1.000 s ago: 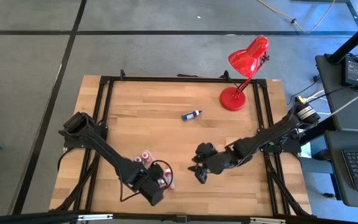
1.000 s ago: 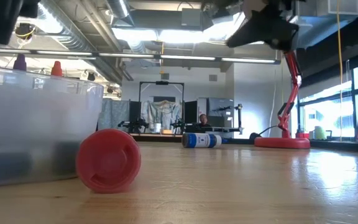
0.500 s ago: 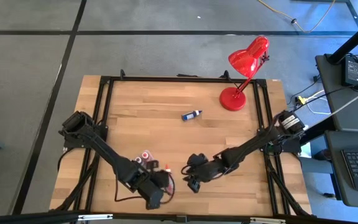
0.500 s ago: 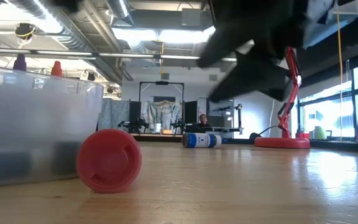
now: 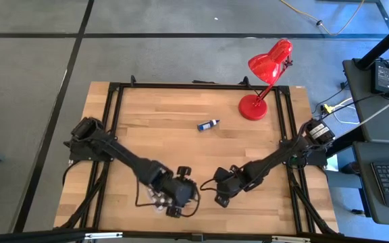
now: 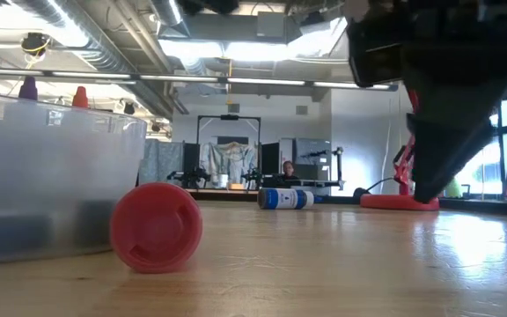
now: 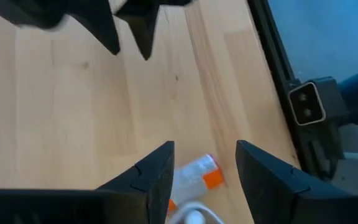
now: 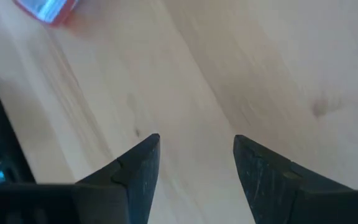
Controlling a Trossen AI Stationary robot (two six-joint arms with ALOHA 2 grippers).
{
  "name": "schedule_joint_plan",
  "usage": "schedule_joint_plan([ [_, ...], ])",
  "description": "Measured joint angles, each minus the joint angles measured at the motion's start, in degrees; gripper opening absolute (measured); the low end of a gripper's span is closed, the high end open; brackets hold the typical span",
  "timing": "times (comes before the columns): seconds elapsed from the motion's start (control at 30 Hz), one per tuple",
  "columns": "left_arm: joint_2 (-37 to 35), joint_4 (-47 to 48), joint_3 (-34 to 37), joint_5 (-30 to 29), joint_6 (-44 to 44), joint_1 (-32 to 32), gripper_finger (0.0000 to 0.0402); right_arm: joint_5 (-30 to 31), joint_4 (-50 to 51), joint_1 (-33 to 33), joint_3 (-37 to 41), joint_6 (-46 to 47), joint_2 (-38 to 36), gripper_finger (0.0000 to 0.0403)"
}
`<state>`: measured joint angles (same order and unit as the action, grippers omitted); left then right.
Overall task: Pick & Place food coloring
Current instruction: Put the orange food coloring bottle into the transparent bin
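Note:
A blue food coloring bottle (image 5: 208, 124) lies on its side at the table's far middle and shows far off in the low view (image 6: 287, 198). A red one (image 6: 155, 226) lies on its side beside the clear tray (image 6: 51, 185), over whose rim coloured caps (image 6: 79, 95) show. A pale bottle with an orange cap (image 7: 196, 177) lies on the wood just beyond my left gripper (image 7: 204, 146) (image 5: 175, 206), which is open over the near middle. My right gripper (image 8: 196, 138) (image 5: 220, 198) is open just to its right, low over bare wood.
A red desk lamp (image 5: 265, 74) stands at the far right corner. A black frame (image 5: 113, 121) runs along the table's edges. A small black camera box (image 7: 308, 102) sits at the near edge. A blurred red and blue thing (image 8: 45, 9) lies ahead of my right gripper.
My left gripper has swung toward the table's right edge and rolled about its own axis. My right gripper has come down toward the table and tipped more steeply downward, entering the low view at the right. No bottle has moved.

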<state>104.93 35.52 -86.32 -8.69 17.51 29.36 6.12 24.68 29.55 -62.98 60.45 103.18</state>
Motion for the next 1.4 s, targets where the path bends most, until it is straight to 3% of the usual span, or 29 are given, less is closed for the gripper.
schedule_joint_plan([
  [0.2, 0.0, -2.07, 0.0, 4.59, -7.65, -3.92, 0.0181, -0.75, 5.24, 1.15, -0.02, -0.02, 0.0, 0.0206],
  [0.37, 0.07, -0.78, 0.0, 10.89, -16.63, -6.25, 0.0217, -0.84, 10.11, 1.13, -0.02, -0.73, 0.0, 0.0206],
  [0.53, 0.58, -1.24, 0.02, 10.09, -29.13, -7.89, 0.0256, -0.84, 11.79, 0.36, -0.02, -2.95, 0.0, 0.0206],
  [0.7, 0.76, 0.56, 0.02, 7.28, -28.97, -9.41, 0.0276, -0.79, 12.23, -0.4, -0.02, -3.84, 0.0, 0.0206],
  [0.8, 0.79, 2.84, 0.04, 4.8, -28.37, -9.72, 0.0277, -0.77, 12.85, -0.51, -0.02, -4.13, 0.0, 0.0206],
  [0.87, 0.85, 2.52, 0.04, 6.54, -29.51, -9.82, 0.0275, -0.32, 13.37, -0.51, -0.02, -4.15, 0.0, 0.0206],
  [1.0, 2.35, 1.98, 0.37, 10.58, -36.13, -9.45, 0.0266, -0.2, 13.98, -0.75, -0.02, -4.15, 0.0, 0.0206],
  [1.4, 8.06, -1.52, 0.66, 10.85, -50.01, -5.94, 0.0232, -0.23, 14.65, -2.83, 0.0, -7.15, 0.0, 0.0206],
])
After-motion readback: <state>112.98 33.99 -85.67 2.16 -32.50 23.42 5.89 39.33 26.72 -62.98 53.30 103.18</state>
